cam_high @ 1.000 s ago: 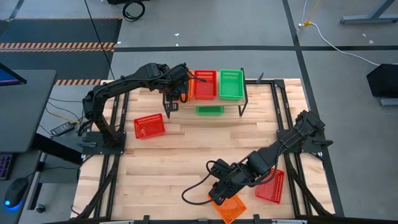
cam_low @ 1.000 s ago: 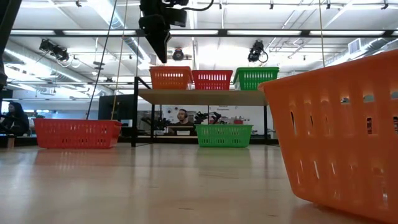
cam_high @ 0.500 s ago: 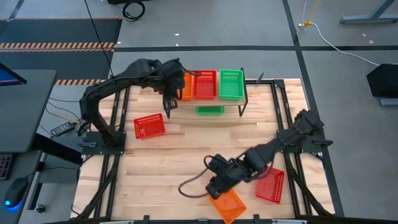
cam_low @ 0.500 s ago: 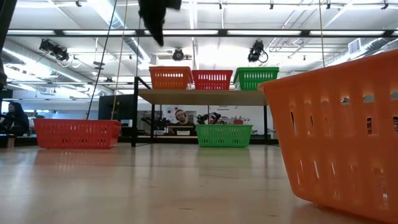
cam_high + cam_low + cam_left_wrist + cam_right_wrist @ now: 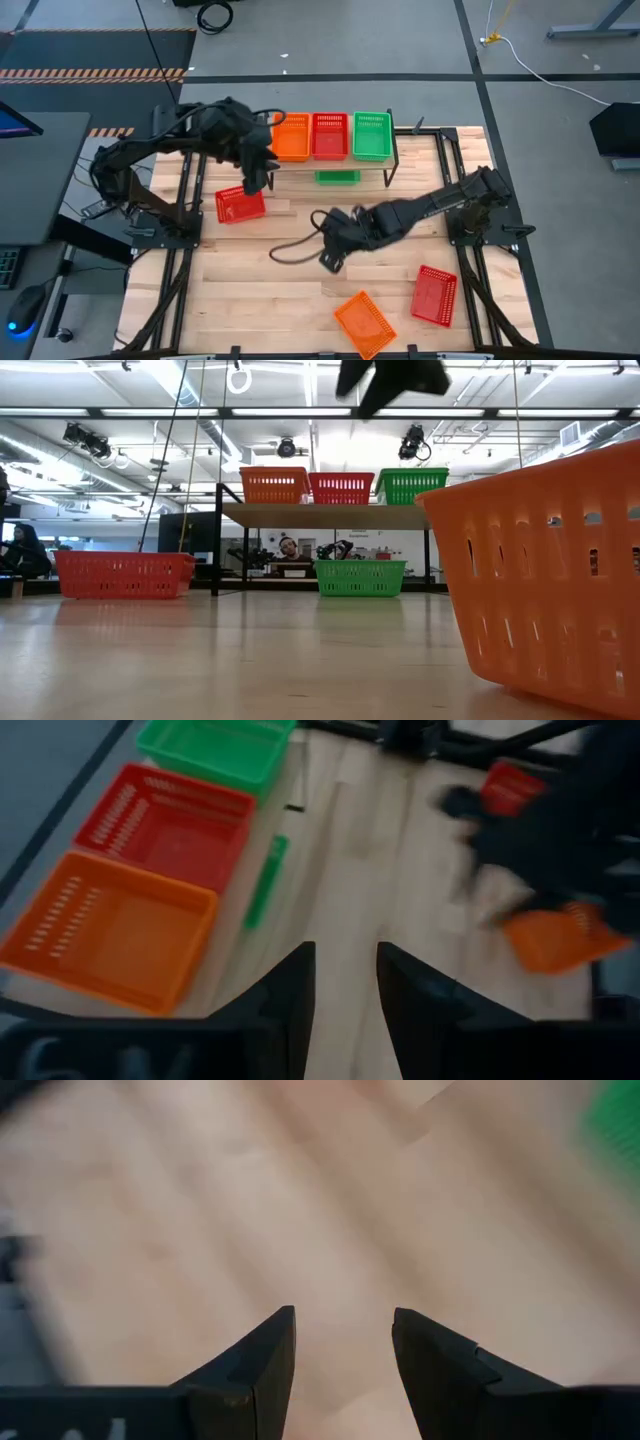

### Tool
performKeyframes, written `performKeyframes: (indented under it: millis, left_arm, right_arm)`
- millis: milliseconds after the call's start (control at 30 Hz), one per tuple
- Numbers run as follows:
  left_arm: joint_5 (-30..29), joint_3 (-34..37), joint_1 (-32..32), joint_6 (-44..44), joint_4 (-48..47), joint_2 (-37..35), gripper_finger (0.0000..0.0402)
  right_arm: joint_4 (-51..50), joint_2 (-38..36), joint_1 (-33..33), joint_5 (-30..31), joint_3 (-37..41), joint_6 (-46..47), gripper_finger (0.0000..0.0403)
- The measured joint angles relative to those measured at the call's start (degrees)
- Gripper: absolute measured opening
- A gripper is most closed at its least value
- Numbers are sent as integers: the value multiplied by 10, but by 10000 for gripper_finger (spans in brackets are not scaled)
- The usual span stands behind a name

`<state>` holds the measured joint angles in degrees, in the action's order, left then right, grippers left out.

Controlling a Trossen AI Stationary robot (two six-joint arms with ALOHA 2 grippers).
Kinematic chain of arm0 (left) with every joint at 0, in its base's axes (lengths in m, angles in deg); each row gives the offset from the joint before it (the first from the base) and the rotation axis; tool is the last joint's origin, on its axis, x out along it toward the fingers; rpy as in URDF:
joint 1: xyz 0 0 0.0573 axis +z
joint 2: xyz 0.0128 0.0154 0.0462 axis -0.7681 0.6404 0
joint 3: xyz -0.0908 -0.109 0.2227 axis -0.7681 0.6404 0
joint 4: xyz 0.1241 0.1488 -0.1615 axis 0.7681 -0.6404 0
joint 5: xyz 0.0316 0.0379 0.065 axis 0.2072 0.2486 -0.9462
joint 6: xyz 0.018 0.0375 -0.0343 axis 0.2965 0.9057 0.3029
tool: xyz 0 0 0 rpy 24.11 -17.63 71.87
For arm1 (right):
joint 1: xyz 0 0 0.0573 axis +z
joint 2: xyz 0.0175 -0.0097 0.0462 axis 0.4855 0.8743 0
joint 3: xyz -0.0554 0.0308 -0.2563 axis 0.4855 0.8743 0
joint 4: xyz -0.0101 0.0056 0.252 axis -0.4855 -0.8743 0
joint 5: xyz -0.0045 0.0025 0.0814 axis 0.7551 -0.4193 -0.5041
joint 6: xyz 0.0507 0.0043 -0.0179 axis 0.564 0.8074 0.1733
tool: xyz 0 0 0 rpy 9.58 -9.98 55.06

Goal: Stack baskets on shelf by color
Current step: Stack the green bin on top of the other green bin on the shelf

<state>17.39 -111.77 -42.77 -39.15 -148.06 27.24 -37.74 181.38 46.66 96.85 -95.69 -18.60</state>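
Hovered left gripper (image 5: 254, 186) near the shelf (image 5: 392, 161), fingers parted, empty; held right gripper (image 5: 328, 262) mid-counter (image 5: 250, 290), likewise open, empty.

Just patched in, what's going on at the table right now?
Orange basket, red basket and green basket sit in a row on the shelf. Both tools are empty: the left tool is near the shelf, and the right tool is over bare tabletop.
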Motion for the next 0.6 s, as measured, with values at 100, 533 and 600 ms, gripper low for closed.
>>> performKeyframes:
  millis: [100, 533, 600]
  left_arm:
    - [-11, 0, -31, -21, 0, -15, 117]
    - [-139, 1, -88, -115, -7, -58, 117]
    - [-150, 1, -88, -137, -6, -58, 117]
  right_arm:
    - [-34, 4, -30, 39, 0, -104, 173]
    - [-92, 91, -116, 126, 0, -339, 173]
    - [-88, 107, -119, 165, 0, -351, 173]
